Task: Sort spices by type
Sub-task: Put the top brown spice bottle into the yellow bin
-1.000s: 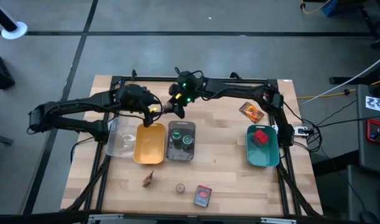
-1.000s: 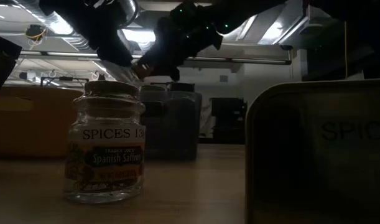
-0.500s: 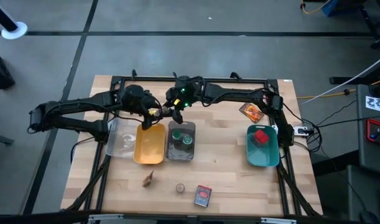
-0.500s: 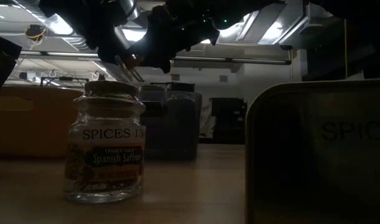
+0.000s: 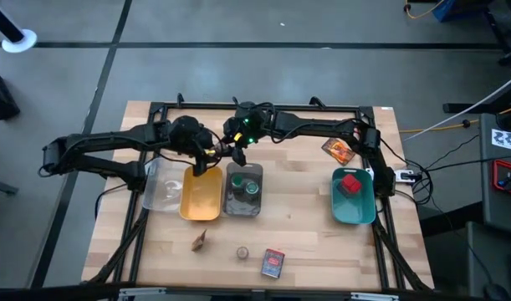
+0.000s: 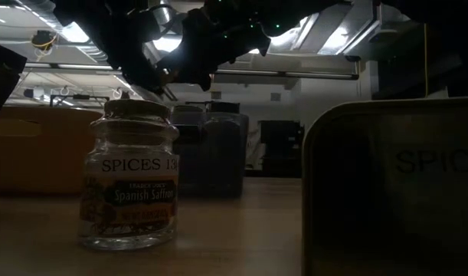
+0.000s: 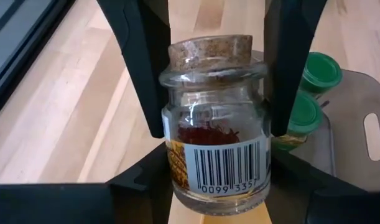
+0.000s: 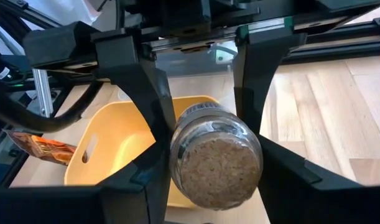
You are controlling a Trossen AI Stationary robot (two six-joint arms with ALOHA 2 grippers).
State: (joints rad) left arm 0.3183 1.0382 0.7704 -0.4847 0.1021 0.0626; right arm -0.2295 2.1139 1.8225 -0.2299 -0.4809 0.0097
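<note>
Jar [image 7: 214, 124], saffron, 1 of 2 tan-grey.
Location: held in the air at 11 o'clock of the worktop [image 5: 305, 242], just past the 12 o'clock end of the yellow tray [image 5: 201, 201]. Its twin [image 5: 242, 252] stands at 6 o'clock.
Holders: right pincer [image 8: 205, 134] is clenched across the jar's body, cork end toward its camera. Left pincer [image 7: 216, 124] brackets the same body from the other side. It has clamped too.
Handling, judged: clear glass, so stiff, smooth and likely slippery under hard pads. Breakable if dropped. Light, as the contents are only a few threads. The cork stopper may pull loose.
Hold point, judged: mid-body, below the neck's shoulder and square across the label. Avoid the cork and the rounded lip, where pads could slide off.
</note>
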